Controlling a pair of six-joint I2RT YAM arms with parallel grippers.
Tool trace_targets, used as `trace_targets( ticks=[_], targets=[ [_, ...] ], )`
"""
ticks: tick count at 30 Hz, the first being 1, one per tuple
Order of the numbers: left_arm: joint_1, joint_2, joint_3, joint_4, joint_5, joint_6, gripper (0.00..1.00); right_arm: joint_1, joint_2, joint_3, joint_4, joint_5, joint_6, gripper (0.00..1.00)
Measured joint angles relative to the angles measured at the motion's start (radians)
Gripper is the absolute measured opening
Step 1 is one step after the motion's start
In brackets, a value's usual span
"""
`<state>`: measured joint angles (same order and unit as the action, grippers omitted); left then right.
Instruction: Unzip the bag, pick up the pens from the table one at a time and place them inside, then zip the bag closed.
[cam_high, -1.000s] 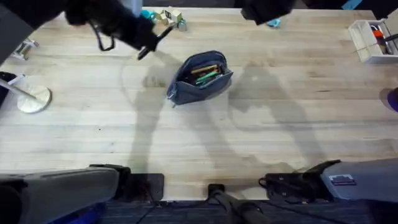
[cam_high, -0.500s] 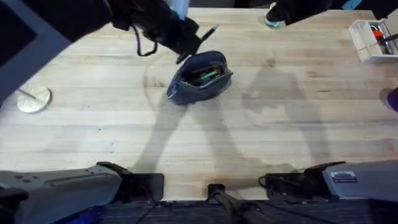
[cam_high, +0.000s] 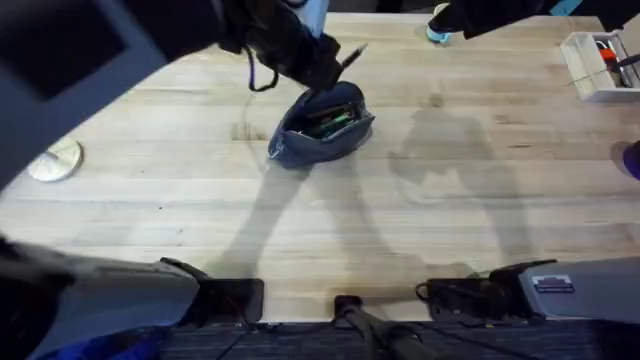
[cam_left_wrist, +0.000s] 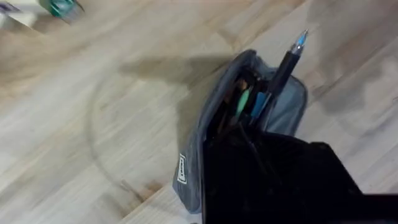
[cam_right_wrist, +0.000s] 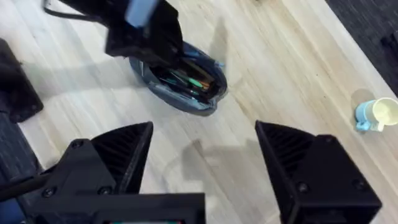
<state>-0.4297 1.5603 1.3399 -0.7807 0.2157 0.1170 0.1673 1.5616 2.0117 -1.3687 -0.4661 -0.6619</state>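
- Round pale disc on a thin stand (cam_high: 55, 160) sits at the far left of the wide light-wood butcher-block table (cam_high: 420, 230), well apart from everything else.
- Left arm reaches across from the lower left, large and dark under the overhead camera; left gripper (cam_high: 322, 68) hangs just above the back-left edge of the bag.
- Left gripper's fingers are clamped on a thin black stick pen (cam_left_wrist: 287, 60) — light blue tip pointing up and away, shaft tilted, lower end down at the bag's opening.
- In the overhead view the same pen (cam_high: 350, 55) sticks out past the gripper toward the table's far side.
- Oblong grey-blue fabric pencil pouch (cam_high: 320, 125) lies near table centre, a bit toward the far side, zipper open, mouth gaping upward.
- Inside the pouch (cam_left_wrist: 249, 106): several pens already there — dark ones plus green and teal barrels (cam_left_wrist: 242, 102). Small white label on the pouch's end.
- Right wrist view looks down on the pouch (cam_right_wrist: 183, 81) with the left gripper (cam_right_wrist: 149, 37) over its rim.
- Right gripper (cam_right_wrist: 205, 162) is held high above bare table, near the pouch but not touching it; its two black fingers stand wide apart, nothing between them.
- White tray with red and black markers (cam_high: 598, 62) at the table's far right edge.
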Motion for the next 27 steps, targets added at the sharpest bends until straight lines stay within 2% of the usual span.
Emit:
trace_targets(
  ticks=[8, 14, 22, 23, 26, 27],
  targets=[
    [-0.006, 0.12, 0.0, -0.054, -0.026, -0.013, 0.043, 0.0, 0.0, 0.0, 0.0, -0.003, -0.004, 0.996],
    [-0.006, 0.124, 0.0, -0.129, -0.082, -0.01, 0.043, 0.0, 0.0, 0.0, 0.0, -0.003, -0.004, 0.996],
    [-0.006, 0.123, 0.0, -0.151, -0.09, 0.0, 0.043, 0.0, 0.0, 0.0, 0.0, -0.003, -0.004, 0.996],
    [-0.006, 0.123, 0.0, -0.148, -0.093, 0.012, 0.372, 0.0, 0.0, 0.0, 0.0, -0.003, -0.004, 0.996],
    [-0.01, 0.123, 0.0, -0.129, -0.093, 0.016, 0.837, 0.0, 0.0, 0.0, 0.0, -0.003, -0.004, 0.995],
    [-0.011, 0.123, 0.0, -0.125, -0.093, 0.014, 0.947, 0.0, 0.0, 0.0, 0.0, -0.003, -0.004, 0.995]
  ],
)
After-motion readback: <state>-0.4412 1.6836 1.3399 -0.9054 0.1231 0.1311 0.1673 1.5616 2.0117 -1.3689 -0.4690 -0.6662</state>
